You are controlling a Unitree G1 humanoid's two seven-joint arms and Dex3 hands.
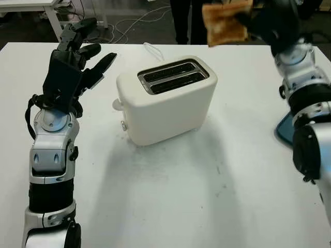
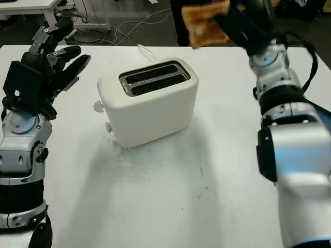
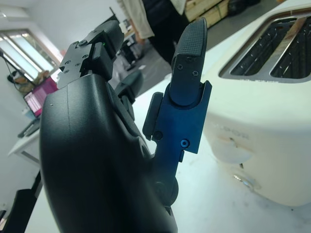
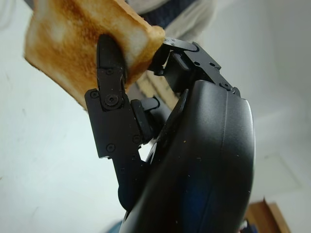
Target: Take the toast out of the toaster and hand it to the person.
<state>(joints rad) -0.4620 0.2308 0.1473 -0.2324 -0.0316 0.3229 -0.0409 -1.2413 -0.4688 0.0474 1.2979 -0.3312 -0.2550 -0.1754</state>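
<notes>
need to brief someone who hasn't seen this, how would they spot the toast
Start at the white table with the cream toaster in its middle. Look above and beyond the toaster, at the table's far edge: the right hand holds the toast up in the air. It is the one browned, golden slice, out of the slots.

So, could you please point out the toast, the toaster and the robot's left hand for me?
toast (image 1: 225, 23), left eye view, on its browned face.
toaster (image 1: 170, 111), left eye view, on its cream front wall.
left hand (image 1: 77, 57), left eye view, on the middle of the black hand.
</notes>
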